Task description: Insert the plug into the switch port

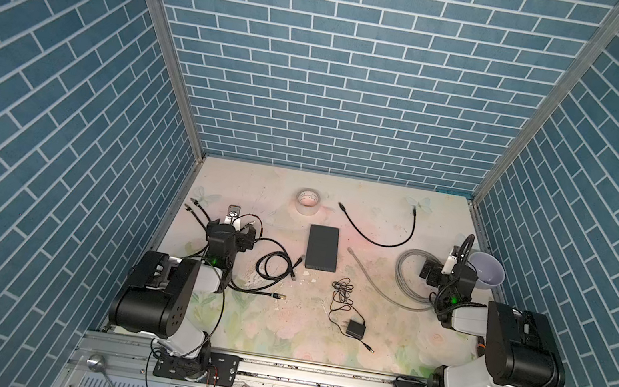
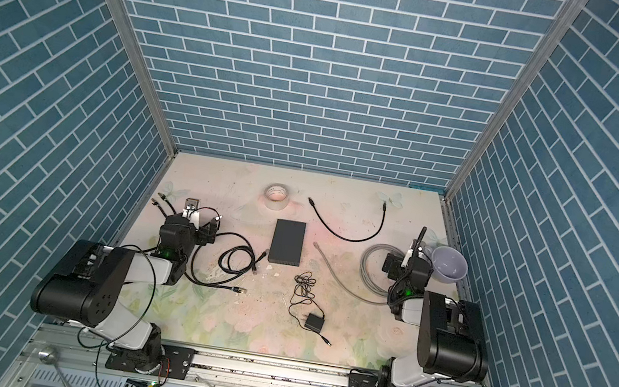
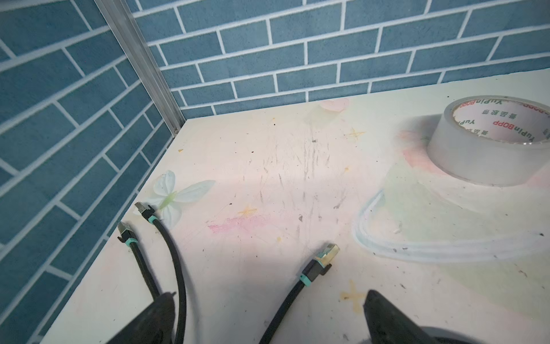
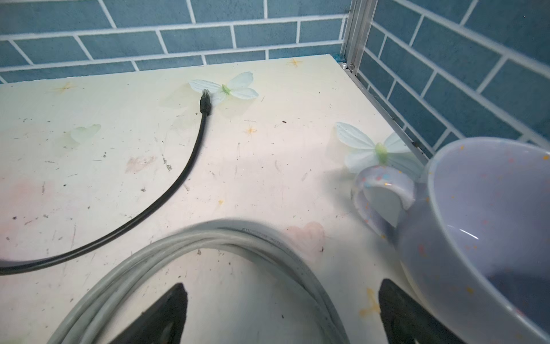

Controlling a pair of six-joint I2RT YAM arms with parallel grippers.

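Lab test cell: brick-print walls (image 1: pixel 342 82), aluminium frame (image 1: pixel 312 380).

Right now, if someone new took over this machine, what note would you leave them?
Left gripper: open, empty; a gold-tipped plug lies just ahead of it.
Right gripper: open, empty, over the grey cable beside the mug.
Switch: lies flat in the middle, with no cable joined to it in both top views.
Done: nothing yet.
Left: grasp a plug, carry it to the switch, push it into a port.
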